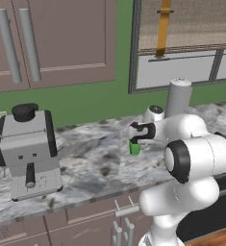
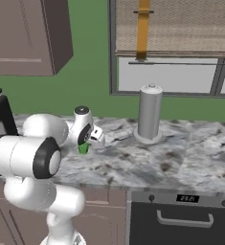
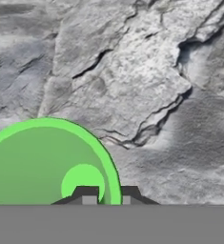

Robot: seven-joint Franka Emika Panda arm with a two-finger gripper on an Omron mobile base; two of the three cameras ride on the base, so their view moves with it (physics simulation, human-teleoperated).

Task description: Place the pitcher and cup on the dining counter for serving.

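Note:
The small bright-green cup (image 1: 134, 148) (image 2: 84, 149) stands upright at the wall counter's marbled top (image 1: 90, 158), directly under my hand. In the hand view I look down into the cup (image 3: 42, 167). My gripper (image 3: 107, 194) has one fingertip (image 3: 87, 193) inside the rim and the other outside, pinched on the cup's wall. From the base views the gripper (image 1: 135, 141) (image 2: 85, 142) points down onto the cup's rim. I cannot tell whether the cup rests on the top or hangs just above it. The pitcher and the dining counter are out of view.
A tall grey canister with a knobbed lid (image 1: 179, 98) (image 2: 150, 115) stands behind the cup, near the window. A coffee machine (image 1: 29, 153) sits at the counter's left. Wall cabinets (image 1: 52, 38) hang above it. An oven front (image 2: 181, 217) lies below the counter edge.

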